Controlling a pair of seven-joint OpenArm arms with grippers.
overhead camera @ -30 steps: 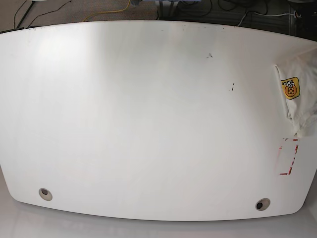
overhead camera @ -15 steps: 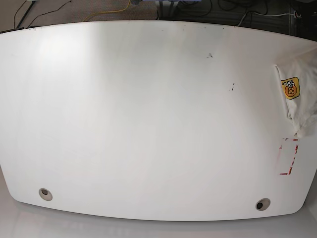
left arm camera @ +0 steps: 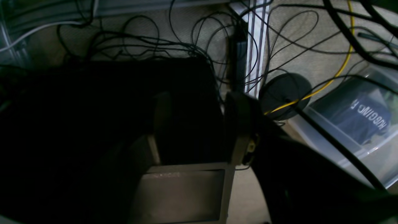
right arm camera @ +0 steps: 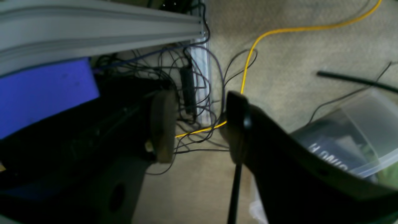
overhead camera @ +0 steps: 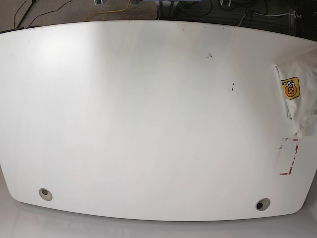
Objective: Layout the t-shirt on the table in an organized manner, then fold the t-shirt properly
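You are viewing the white t-shirt (overhead camera: 301, 94) bunching at the right edge of the frame, lying on the tabletop (overhead camera: 148, 119). Both the left tool (left arm camera: 199, 130) and right tool (right arm camera: 199, 124) are hanging open, gripping nothing, above cabled floor.

t-shirt (overhead camera: 300, 94) bunched on the table (overhead camera: 148, 119) at its right edge, tape rectangle (overhead camera: 289, 158) just in front of it

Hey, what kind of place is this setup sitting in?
Probably a robotics lab or workshop. A large white table stands over carpet strewn with tangled black cables and a yellow cable, and a clear plastic bin of folded clothing sits on the floor.
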